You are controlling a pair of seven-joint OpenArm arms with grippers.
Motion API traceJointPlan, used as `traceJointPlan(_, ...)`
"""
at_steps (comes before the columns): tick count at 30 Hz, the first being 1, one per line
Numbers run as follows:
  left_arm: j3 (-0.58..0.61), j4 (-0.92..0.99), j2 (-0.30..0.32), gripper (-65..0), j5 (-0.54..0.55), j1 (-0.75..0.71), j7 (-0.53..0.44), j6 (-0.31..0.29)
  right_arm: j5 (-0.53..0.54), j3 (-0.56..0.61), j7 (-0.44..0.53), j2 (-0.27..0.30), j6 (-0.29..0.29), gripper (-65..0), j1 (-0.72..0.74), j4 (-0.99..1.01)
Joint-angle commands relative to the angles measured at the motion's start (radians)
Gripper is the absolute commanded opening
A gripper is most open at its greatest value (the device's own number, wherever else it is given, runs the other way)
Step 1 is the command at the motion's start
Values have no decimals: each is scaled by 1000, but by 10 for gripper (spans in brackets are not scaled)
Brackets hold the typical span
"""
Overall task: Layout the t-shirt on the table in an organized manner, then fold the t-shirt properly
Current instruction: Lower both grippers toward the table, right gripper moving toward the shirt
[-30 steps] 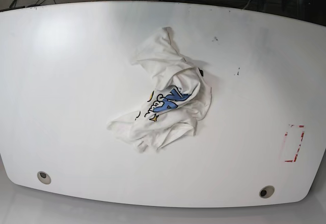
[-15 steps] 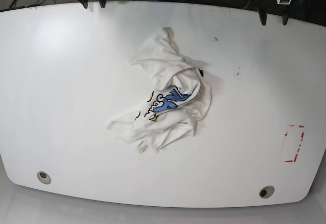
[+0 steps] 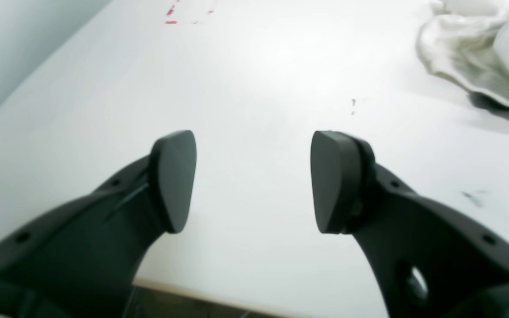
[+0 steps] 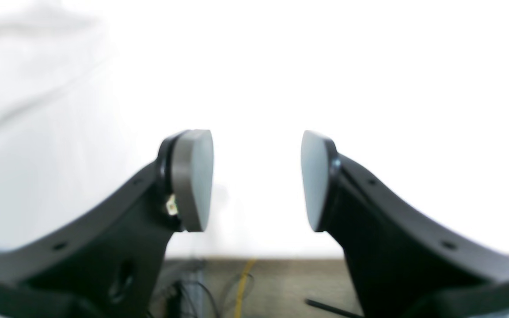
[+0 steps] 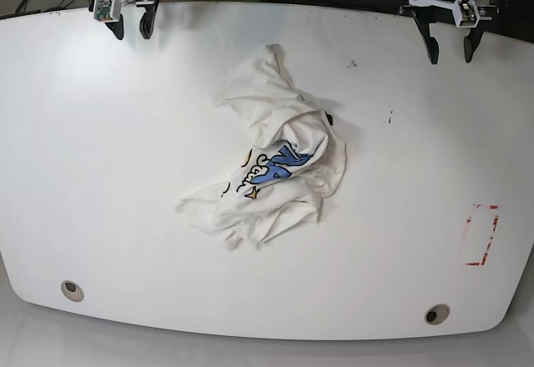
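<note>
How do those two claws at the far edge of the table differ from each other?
The left claw hangs at the base view's right, the right claw at its left. In the wrist views the left claw's pads look black and the right claw's pads grey. The t-shirt shows sharply from the left claw, only blurred from the right one. Both claws are open, empty and clear of the shirt.

No text can be read in full. The crumpled t-shirt [image 5: 279, 163] shows part of a big blue print with yellow bits, folded over so the letters cannot be made out. The table [image 5: 108, 175] carries no writing.
</note>
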State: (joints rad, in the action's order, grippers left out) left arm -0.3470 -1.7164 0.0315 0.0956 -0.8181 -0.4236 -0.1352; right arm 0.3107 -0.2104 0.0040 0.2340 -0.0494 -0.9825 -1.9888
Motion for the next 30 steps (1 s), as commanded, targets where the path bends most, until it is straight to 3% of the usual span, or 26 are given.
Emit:
traceJointPlan(1,-4,-14,5,-266,10,19,-21,1,48,-7,27,35,3,-341,15,-17)
traceJointPlan(11,-4,-15,2,-265,17,108,73,-1,319,50,-14,132,1,-339,139,-17)
traceJointPlan(16,-4,-15,11,-263,106,138,95,-11,436,114,-63,161,-23,-340,218,-17)
traceJointPlan(23,-4,-15,38,-263,188,150,99,-126,474,194,-167,161,-62,-340,327,-17)
traceJointPlan(30,-4,-17,38,-263,186,167,101,-159,474,263,-275,163,-77,-340,432,-17)
